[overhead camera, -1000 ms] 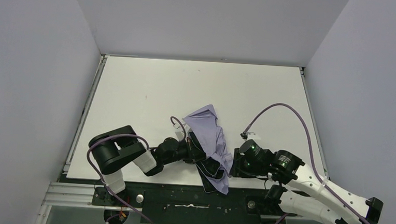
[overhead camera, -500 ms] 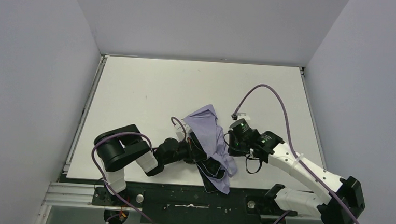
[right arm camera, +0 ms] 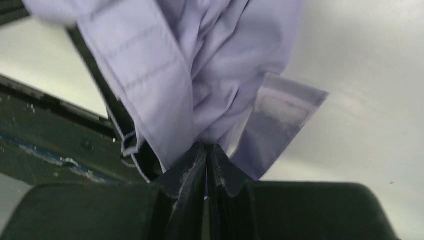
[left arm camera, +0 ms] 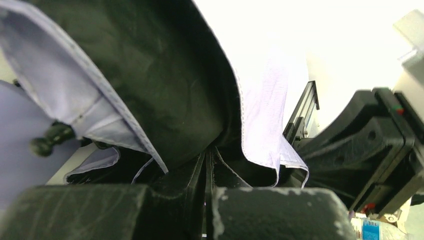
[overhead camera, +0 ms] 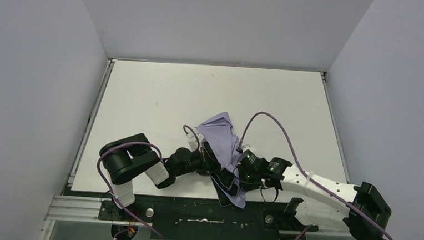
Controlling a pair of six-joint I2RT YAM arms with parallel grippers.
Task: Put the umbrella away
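The umbrella [overhead camera: 223,140] lies long way far-to-near, between my grippers. My left gripper [left arm camera: 206,165] pinches its dark cloth from the left — my right gripper [right arm camera: 206,152] pinches purple cloth from the right.

Pretty plain boxed-in setup here: a white table [overhead camera: 161,94] closed in on three sides by pale grey matte panels, a back wall [overhead camera: 221,20], a left wall [overhead camera: 33,98] and a right wall [overhead camera: 395,81]. A silver metal rail [overhead camera: 91,124] runs along the table's left edge, and a dark frame [overhead camera: 204,215] lines the near edge. Light's soft and even from above, though the tabletop looks glaring bright up close.
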